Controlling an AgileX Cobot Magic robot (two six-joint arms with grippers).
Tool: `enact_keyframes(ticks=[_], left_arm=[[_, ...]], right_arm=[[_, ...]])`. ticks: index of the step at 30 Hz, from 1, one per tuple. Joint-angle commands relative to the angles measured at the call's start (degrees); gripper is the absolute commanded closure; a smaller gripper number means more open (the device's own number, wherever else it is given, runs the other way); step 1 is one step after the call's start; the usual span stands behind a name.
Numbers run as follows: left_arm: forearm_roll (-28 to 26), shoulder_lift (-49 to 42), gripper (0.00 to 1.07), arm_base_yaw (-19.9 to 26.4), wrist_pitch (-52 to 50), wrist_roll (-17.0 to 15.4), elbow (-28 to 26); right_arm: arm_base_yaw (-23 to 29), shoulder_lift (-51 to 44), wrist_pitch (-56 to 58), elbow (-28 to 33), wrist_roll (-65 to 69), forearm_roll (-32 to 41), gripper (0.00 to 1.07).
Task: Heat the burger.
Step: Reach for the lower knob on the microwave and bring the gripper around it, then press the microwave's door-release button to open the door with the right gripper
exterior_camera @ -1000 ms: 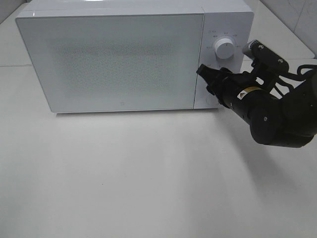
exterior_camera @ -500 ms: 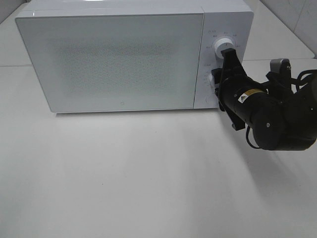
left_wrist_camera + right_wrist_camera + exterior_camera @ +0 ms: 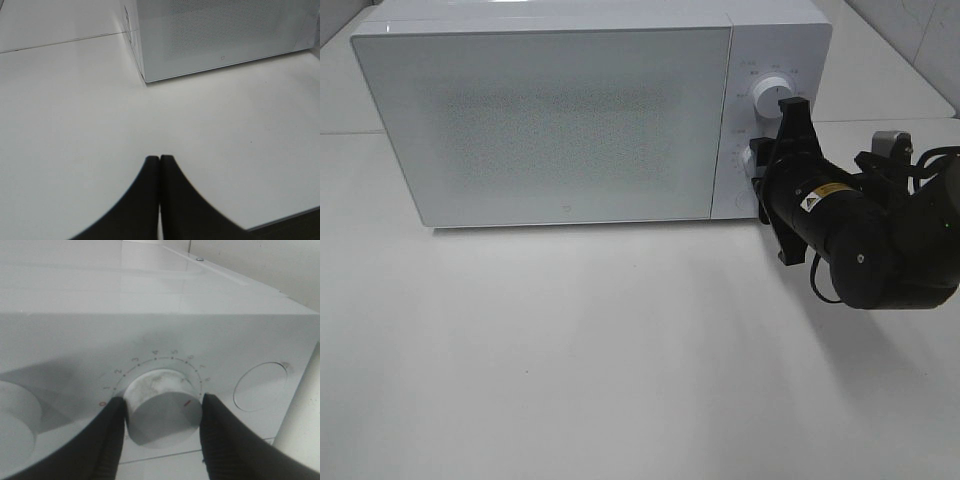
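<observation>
We see a white table (image 3: 570, 350) with a white microwave (image 3: 550, 120) standing at its far side. The door (image 3: 560, 60) is shut, and its speckled pane shows us nothing behind it. We cannot find the burger in any view, so we cannot tell where it lies.

The black right arm (image 3: 880, 250) reaches in from the right toward the control strip beside the door. At its end the right pincer (image 3: 767, 165) is turned on its side and sits over the lower dial, just below the upper knob (image 3: 772, 97).

In the right wrist view we see this right pincer (image 3: 162, 405) about half open, closed on the dial (image 3: 162, 407). One of its fingers (image 3: 107, 440) presses on each side of the round face. A short red mark on the dial's face points toward one finger. A numbered arc with a red zero runs around the dial. The other knob (image 3: 15, 412) lies to one side of it and a round button (image 3: 260, 385) to the other.

The left pincer (image 3: 159, 161) is closed, its two dark tips pressed together with nothing between them. It hangs over bare table near the microwave's corner (image 3: 145, 77).
</observation>
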Motion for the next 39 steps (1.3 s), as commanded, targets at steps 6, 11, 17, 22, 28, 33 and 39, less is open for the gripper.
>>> enact_keyframes(ticks=[6, 11, 17, 22, 28, 33, 39], left_arm=[[0.06, -0.06, 1.07, 0.11, -0.52, -0.40, 0.17], [0.06, -0.06, 1.07, 0.11, -0.52, -0.40, 0.17], [0.06, -0.06, 1.07, 0.11, -0.52, -0.40, 0.17], [0.06, -0.06, 1.07, 0.11, -0.52, -0.40, 0.17], [0.06, -0.06, 1.07, 0.11, -0.52, -0.40, 0.17], [0.06, -0.06, 1.07, 0.11, -0.52, -0.40, 0.17], [0.06, -0.06, 1.07, 0.11, -0.52, -0.40, 0.17]], right_arm=[[1.09, -1.72, -8.19, -1.83, -4.47, -8.54, 0.47], [1.09, -1.72, -8.14, -1.83, -8.14, -8.54, 0.35], [1.09, -1.72, -7.68, -1.55, -13.58, -12.09, 0.35], [1.09, -1.72, -7.10, -1.55, -15.36, -17.07, 0.37], [1.09, -2.18, -5.44, -1.55, -18.16, -27.90, 0.39], [0.97, -6.25, 0.92, -1.60, -27.90, -33.58, 0.41], [0.97, -12.09, 17.13, -1.66, -42.00, -39.02, 0.41]])
